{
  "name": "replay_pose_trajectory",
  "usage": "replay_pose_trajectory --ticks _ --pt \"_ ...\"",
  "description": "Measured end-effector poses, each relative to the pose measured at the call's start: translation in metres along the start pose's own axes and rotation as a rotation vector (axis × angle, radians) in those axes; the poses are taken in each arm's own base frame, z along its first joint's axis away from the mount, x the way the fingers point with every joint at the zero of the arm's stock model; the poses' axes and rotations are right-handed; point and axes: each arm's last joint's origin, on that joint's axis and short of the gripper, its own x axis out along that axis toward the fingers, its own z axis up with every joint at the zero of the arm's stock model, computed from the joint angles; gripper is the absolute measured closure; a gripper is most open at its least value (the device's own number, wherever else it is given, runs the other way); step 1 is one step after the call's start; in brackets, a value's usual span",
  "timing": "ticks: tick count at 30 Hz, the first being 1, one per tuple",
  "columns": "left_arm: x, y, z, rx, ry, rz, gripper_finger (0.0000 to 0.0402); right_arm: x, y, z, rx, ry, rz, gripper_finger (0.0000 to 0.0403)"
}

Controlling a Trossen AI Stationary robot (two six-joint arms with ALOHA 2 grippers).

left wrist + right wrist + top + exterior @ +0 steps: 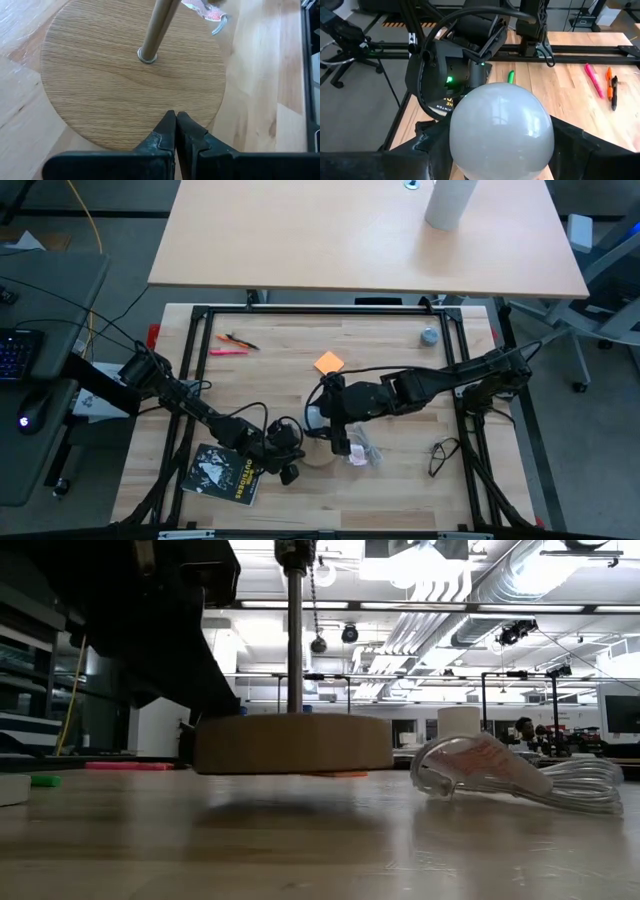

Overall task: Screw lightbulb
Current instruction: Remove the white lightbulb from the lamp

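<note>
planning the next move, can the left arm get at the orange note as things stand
Probably not readily. The left gripper is shut against the edge of the wooden disc, and in the high view the right arm, holding the lightbulb, lies across the way to the orange note.

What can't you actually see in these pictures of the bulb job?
- Bulb's metal base: right wrist view, hidden behind the globe and right gripper.
- Lamp socket: low view, upper part cut off by the top edge.
- Left gripper: shut at the wooden disc's rim; contact unclear.
</note>
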Motion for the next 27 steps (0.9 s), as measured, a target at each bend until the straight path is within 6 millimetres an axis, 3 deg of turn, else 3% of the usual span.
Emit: replay_pose_trajectory --ticks 13,21,27 --pt "0.001 -0.001 0.0 -0.006 -0.016 -0.011 0.0401 0.001 0.0 -0.005 0.012 0.033 -0.007 0.0162" --pt "-0.009 -0.006 0.012 0.019 -0.089 -0.065 0.0402 0.007 0.003 -0.01 0.026 0.061 -0.003 0.0162" --pt "-0.014 -0.007 0.016 0.036 -0.126 -0.056 0.0401 0.01 0.005 -0.013 0.133 0.08 -0.008 0.0162"
